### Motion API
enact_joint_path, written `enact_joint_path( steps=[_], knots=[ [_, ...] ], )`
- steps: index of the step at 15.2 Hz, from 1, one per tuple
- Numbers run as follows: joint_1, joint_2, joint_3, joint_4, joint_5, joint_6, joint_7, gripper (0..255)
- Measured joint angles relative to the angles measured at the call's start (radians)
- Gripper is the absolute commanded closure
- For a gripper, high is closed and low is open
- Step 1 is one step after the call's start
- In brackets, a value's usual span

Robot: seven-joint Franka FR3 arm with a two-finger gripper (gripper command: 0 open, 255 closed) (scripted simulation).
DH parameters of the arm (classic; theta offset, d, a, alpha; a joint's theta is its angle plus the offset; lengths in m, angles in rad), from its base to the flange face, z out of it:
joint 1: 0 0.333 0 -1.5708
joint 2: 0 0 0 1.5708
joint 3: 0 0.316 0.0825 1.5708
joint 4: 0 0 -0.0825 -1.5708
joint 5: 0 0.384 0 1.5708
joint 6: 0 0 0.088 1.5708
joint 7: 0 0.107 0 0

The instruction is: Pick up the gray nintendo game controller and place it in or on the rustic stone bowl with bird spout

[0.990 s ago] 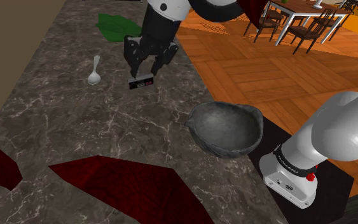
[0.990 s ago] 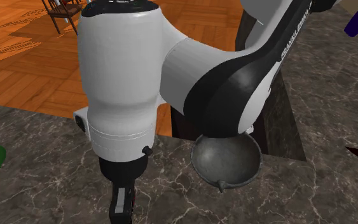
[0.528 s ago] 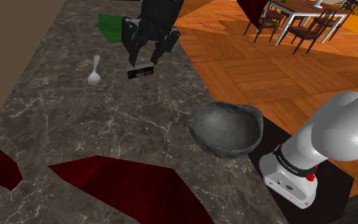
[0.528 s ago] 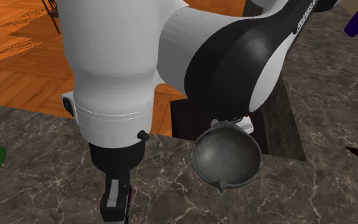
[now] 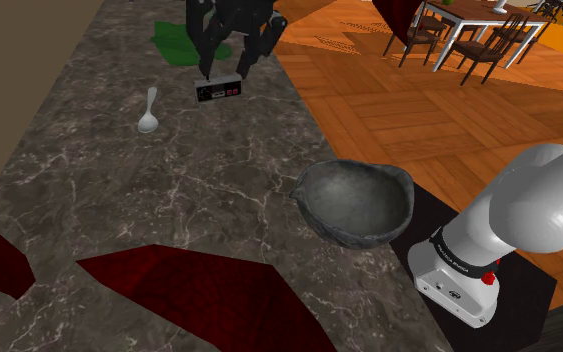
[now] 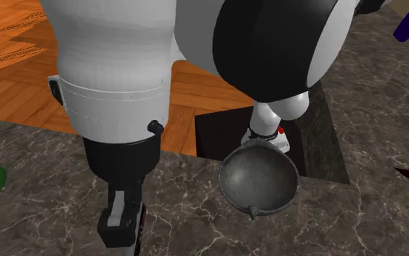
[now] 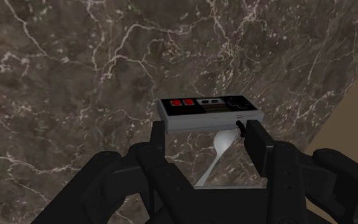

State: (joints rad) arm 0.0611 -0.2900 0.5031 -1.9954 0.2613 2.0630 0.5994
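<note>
i'm counting one gray controller [image 5: 218, 89], one stone bowl [image 5: 354, 236] and one white spoon [image 5: 148, 112]. the jaws are clamping the controller by its short ends, holding it above the marble surface [image 5: 169, 200], well apart from the bowl. the arm [image 6: 115, 65] is hiding part of a green leaf [image 5: 174, 42].

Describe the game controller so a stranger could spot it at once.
Find the dark marbled counter; at its far end, by the green leaf, the black gripper clasps the controller. It is a flat grey slab with red buttons, unlike the white spoon nearby.
</note>
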Motion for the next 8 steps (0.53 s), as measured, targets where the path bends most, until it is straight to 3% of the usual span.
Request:
enact_joint_path(
  steps=[8],
  knots=[
    [-0.003,-0.008,-0.008,0.087,-0.006,-0.094,0.014,255]
  ],
)
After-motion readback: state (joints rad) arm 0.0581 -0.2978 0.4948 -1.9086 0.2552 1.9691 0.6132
